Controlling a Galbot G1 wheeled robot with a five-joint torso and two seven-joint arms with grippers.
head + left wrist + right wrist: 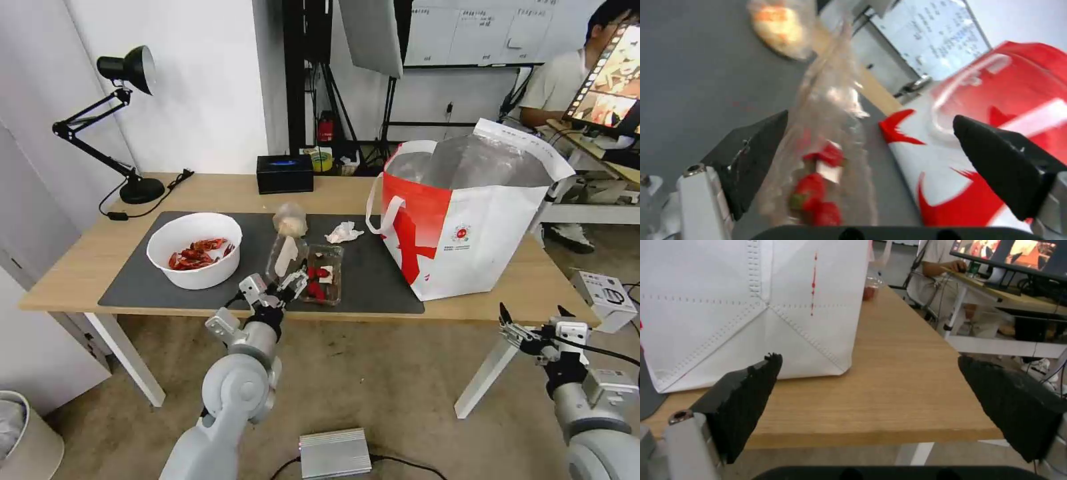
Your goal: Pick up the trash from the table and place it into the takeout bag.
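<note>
Two black left fingers (755,156) spreading wide around the clear, crinkly plastic bag standing beside the clamshell tray (323,274) of red scraps on the grey mat (373,280) near the counter's (80,267) front edge. Right gripper (537,323) hanging open beside the boxy white-and-red takeout bag (467,220).

A staged recording room in a lab or office: a softbox panel (371,33) on black tripod stands (333,100), a wall whiteboard with printed sheets (480,30), a bright computer monitor (610,80) on a neighbouring workstation, and a long light-wood desk (80,260) under a black articulated lamp (113,120).
</note>
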